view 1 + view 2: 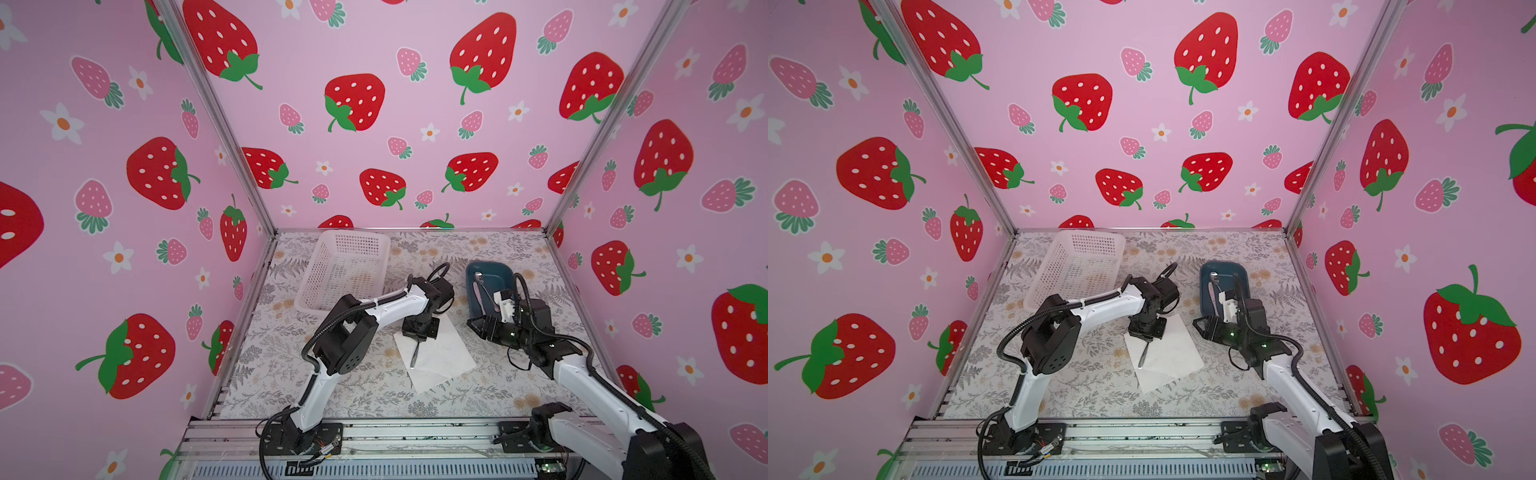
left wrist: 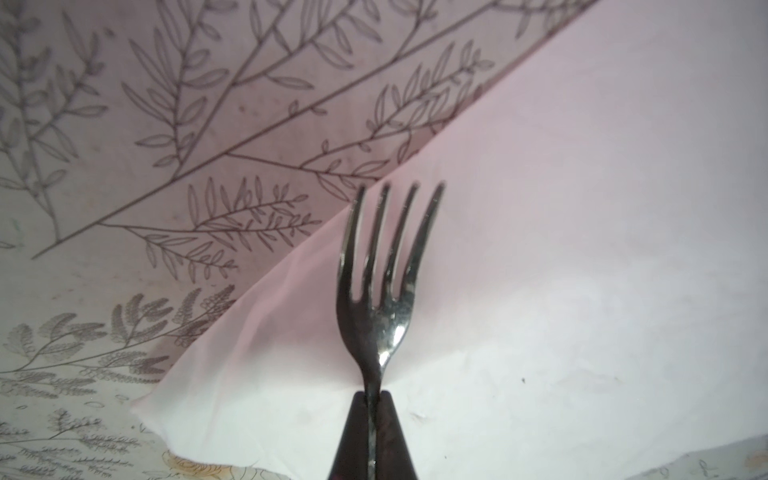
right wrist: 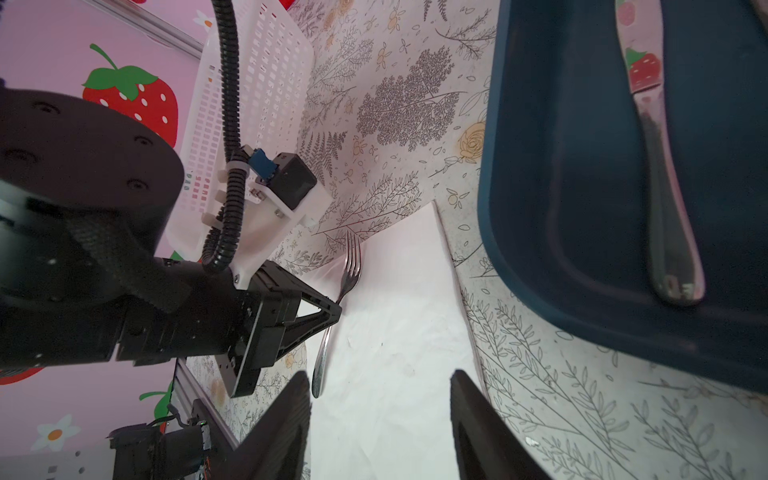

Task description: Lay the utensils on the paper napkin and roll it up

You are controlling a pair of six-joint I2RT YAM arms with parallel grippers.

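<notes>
My left gripper point(image 1: 417, 337) point(image 2: 372, 399) is shut on the neck of the dark fork point(image 1: 414, 354) point(image 2: 382, 291). It holds the fork low along one edge of the white paper napkin point(image 1: 442, 353) point(image 2: 582, 249), which lies flat on the table. The right wrist view shows the fork point(image 3: 348, 270), the left gripper point(image 3: 334, 309) and the napkin point(image 3: 399, 332). My right gripper point(image 3: 380, 399) point(image 1: 482, 326) is open and empty, hovering by the napkin's right side. The silvery spoon point(image 1: 478, 279) point(image 3: 660, 187) lies in the blue tray.
The dark blue tray point(image 1: 505, 272) point(image 3: 540, 166) sits behind the napkin on the right. A white perforated basket point(image 1: 345, 266) point(image 3: 266, 83) stands at the back left. Pink strawberry walls enclose the floral table point(image 1: 353, 386) on three sides.
</notes>
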